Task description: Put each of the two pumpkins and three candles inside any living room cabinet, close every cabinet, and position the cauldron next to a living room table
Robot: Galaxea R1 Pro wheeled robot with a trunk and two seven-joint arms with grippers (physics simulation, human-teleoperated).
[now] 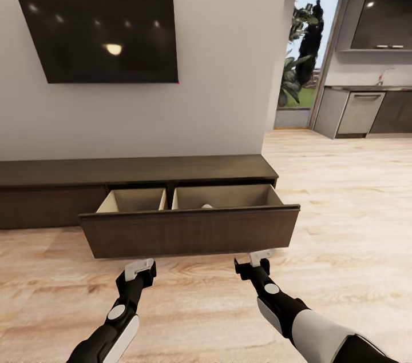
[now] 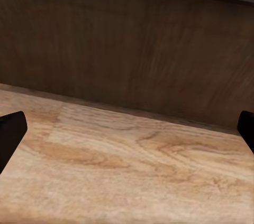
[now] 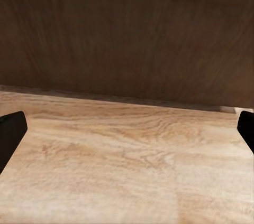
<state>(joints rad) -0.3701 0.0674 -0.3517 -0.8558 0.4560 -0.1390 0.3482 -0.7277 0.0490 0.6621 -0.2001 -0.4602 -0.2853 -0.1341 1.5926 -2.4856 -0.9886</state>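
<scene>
Two grippers hover low over the wooden floor (image 1: 355,220), just in front of the pulled-out drawer (image 1: 189,230) of the long dark cabinet (image 1: 137,171). The left gripper (image 1: 140,269) points at the drawer front near its left part; in the left wrist view its fingertips (image 2: 10,131) sit at the far edges of the picture, spread wide with nothing between them. The right gripper (image 1: 260,259) is just beside the drawer front's right part, and the right wrist view shows its fingertips (image 3: 10,129) likewise spread apart and empty, facing the dark panel (image 3: 127,34) close up. The drawer has two pale wood compartments; the left one looks bare, and in the right one a small pale rounded top (image 1: 207,206) peeks above the front edge, too hidden to identify. A black television (image 1: 100,34) hangs on the wall above the cabinet. Through the opening at the right, kitchen cupboards (image 1: 366,111) and a window with plants (image 1: 303,48) are visible.
</scene>
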